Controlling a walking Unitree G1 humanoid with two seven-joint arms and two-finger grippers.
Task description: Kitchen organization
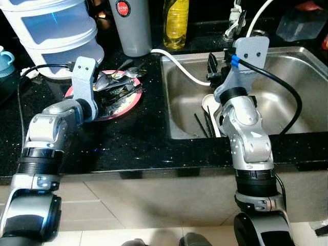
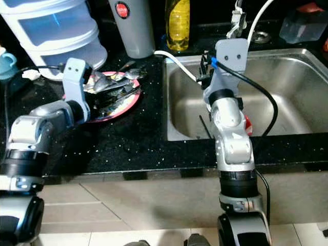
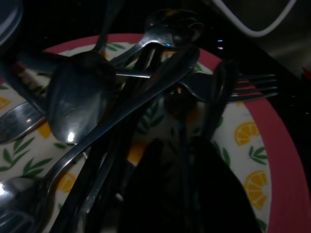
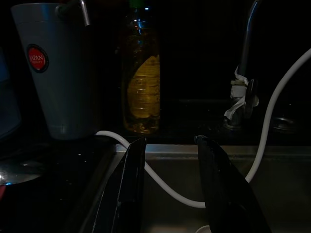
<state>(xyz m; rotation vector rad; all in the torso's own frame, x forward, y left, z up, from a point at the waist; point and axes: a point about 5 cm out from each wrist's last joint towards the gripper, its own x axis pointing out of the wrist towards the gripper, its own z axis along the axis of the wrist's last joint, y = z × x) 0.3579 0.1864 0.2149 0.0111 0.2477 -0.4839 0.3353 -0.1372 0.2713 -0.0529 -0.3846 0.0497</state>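
Spoons and forks lie piled on a lemon-patterned, red-rimmed plate on the black speckled tabletop, left of the steel sink. Left gripper sits low over the pile, finger spread unclear. Right gripper hangs parted, empty, above the sink.
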